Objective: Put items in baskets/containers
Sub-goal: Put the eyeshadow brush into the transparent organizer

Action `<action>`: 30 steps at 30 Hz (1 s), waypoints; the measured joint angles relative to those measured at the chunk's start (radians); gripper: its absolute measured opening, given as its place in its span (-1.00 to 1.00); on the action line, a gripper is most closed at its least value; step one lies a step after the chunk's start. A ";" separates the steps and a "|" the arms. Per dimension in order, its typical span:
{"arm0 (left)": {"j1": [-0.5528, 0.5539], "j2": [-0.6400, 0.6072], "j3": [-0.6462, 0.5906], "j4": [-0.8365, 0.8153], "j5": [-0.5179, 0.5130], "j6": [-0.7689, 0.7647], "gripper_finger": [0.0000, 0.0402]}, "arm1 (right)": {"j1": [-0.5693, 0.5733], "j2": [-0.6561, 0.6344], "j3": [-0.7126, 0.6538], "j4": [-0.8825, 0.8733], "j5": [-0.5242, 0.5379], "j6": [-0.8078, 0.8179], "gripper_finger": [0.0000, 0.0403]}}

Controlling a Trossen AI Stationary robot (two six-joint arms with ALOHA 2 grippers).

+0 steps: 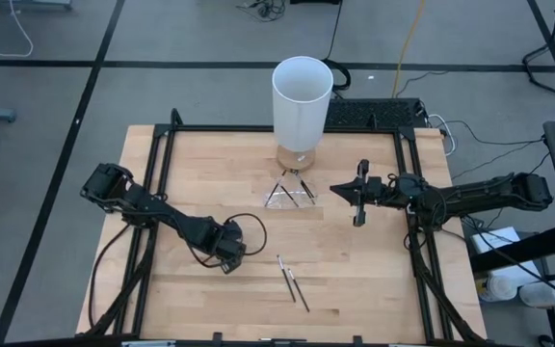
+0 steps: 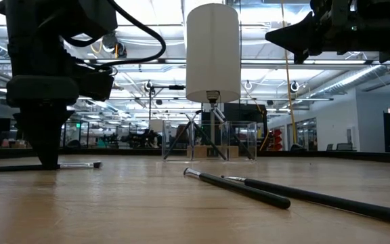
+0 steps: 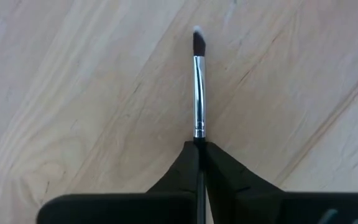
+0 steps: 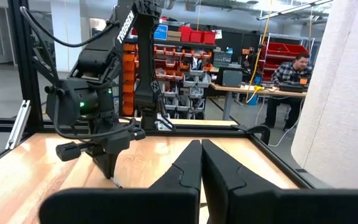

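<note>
My left gripper [image 1: 227,258] [image 2: 48,163] points down at the table's left middle, shut on a thin dark stick [image 3: 198,87] with a silver collar and a pale tip. Two more sticks [image 1: 292,281] [image 2: 249,190] lie flat on the wood near the front edge. The clear low container [image 1: 287,196] [image 2: 208,141] stands on the table in front of the white cylinder [image 1: 302,96]; several sticks lean inside it. My right gripper [image 1: 335,188] [image 4: 201,163] hovers shut and empty to the right of the container, pointing toward the table's left. My left gripper pinches the stick's dark handle [image 3: 199,138] just behind the silver collar, between its two fingertips [image 3: 219,163]. It comes from above, pointing down, with the fingers across the stick. The stick lies level on or just above the wood [image 2: 80,165], sticking out on both sides of the fingers.
The tall white cylinder [image 2: 212,51] stands on a small wooden block at the far middle, right behind the container. A black frame [image 1: 162,154] borders the table. Bare wood lies between the two arms and along the near edge. A person sits at a bench far off [image 4: 291,68].
</note>
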 joint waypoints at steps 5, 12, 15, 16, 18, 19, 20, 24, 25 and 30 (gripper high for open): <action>0.000 -0.002 0.000 0.002 -0.016 0.001 -0.95 | 0.000 0.000 0.000 0.007 0.000 0.000 -1.00; -0.001 0.001 0.037 -0.037 -0.017 0.006 -0.96 | 0.000 0.000 0.000 0.006 0.000 0.000 -1.00; 0.000 0.008 0.071 -0.067 -0.022 0.031 -0.96 | 0.000 0.000 0.000 0.007 0.000 0.000 -1.00; 0.001 0.010 0.080 -0.074 -0.023 0.041 -0.96 | 0.000 0.000 0.000 0.006 0.000 0.000 -1.00; 0.002 0.011 0.104 -0.095 -0.021 0.047 -0.96 | 0.000 0.000 0.000 0.007 0.000 0.000 -1.00; 0.002 0.013 0.114 -0.106 -0.021 0.047 -0.96 | 0.000 0.000 0.000 0.007 0.000 0.000 -1.00; 0.002 0.014 0.119 -0.111 -0.020 0.047 -0.96 | 0.000 0.000 0.000 0.006 0.000 0.000 -1.00; 0.002 0.014 0.124 -0.108 -0.021 0.046 -0.96 | 0.000 0.000 0.000 0.007 0.000 0.000 -1.00; 0.002 0.014 0.124 -0.106 -0.021 0.046 -0.96 | 0.000 0.000 0.000 0.007 0.000 0.000 -1.00; 0.002 0.014 0.126 -0.098 -0.023 0.062 -0.96 | 0.000 0.000 0.000 0.015 0.000 -0.018 -1.00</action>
